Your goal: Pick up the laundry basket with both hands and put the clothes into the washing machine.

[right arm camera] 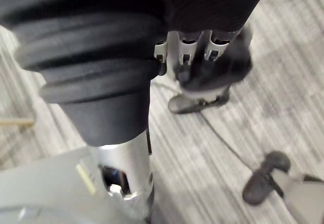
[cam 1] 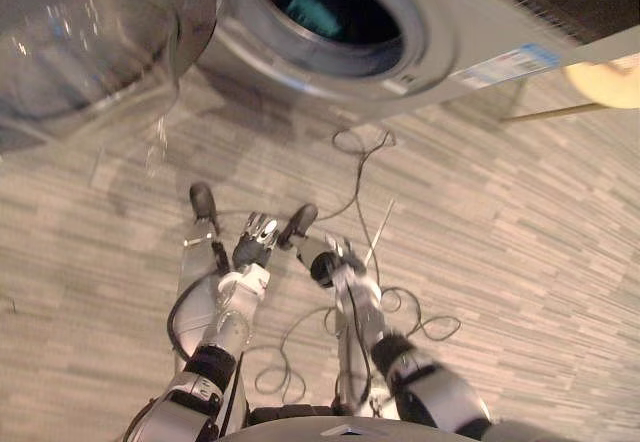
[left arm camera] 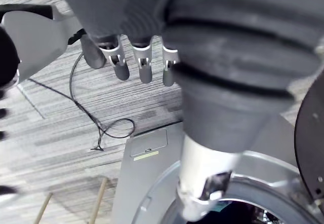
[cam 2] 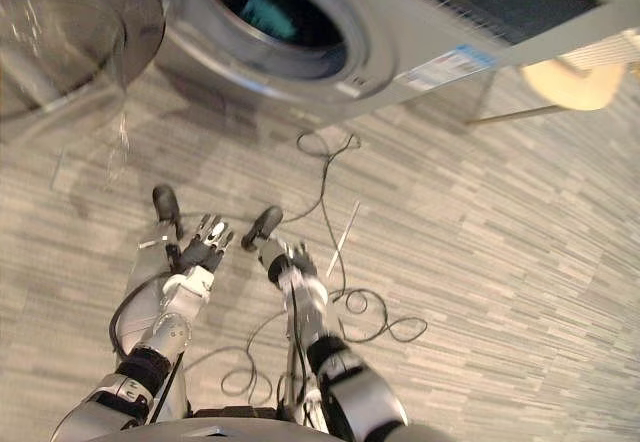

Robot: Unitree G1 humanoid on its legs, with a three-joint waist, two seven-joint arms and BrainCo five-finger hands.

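The washing machine (cam 1: pixel 450 47) spans the top of the frame, its glass door (cam 1: pixel 90 42) swung open at upper left, and a teal cloth (cam 1: pixel 312 14) lies inside the drum. At lower centre the left hand (cam 1: pixel 256 242) and right hand (cam 1: pixel 335 262) hang side by side above the floor (cam 1: pixel 520 242), fingers loosely straight, holding nothing

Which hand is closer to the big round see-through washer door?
Left. The left hand hangs short of the clear round washer door, to its right; the right hand is even farther right.
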